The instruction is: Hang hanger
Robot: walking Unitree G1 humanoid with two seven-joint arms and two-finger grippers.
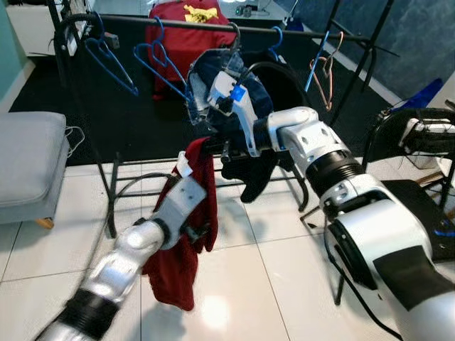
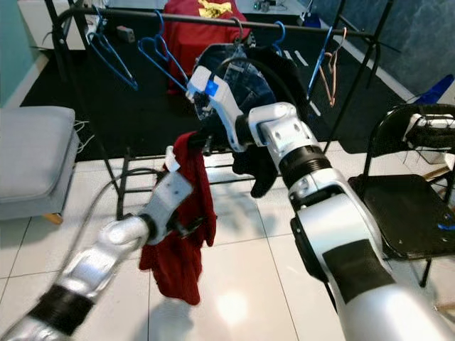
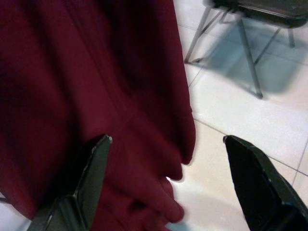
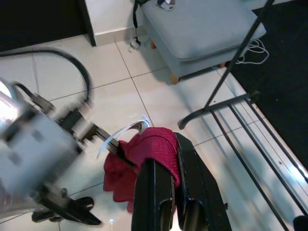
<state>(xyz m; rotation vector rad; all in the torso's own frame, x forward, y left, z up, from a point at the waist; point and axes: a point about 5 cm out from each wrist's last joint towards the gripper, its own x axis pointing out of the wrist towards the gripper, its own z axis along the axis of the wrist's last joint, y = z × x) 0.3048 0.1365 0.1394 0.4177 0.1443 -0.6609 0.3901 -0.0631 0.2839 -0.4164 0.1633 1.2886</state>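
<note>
A dark red garment point(image 1: 186, 252) hangs with a white tag sticking out near its top. My right gripper point(image 4: 168, 151) is shut on the top of that garment and holds it up in front of the clothes rack, below the rail point(image 1: 213, 25). Lower down, my left gripper point(image 3: 167, 139) is open against the garment's side, with cloth lying between its fingers point(image 3: 94, 168). On the rail hang blue hangers point(image 1: 160, 60), a denim garment point(image 1: 213, 78), a black garment point(image 1: 257, 174) and a copper hanger point(image 1: 324, 71).
A grey padded stool point(image 1: 28, 156) stands at the left on the white tiles. At the right is a black folding chair point(image 1: 419, 188). The rack's low bars point(image 4: 250, 139) run just above the floor. Dark carpet point(image 1: 135, 121) lies behind the rack.
</note>
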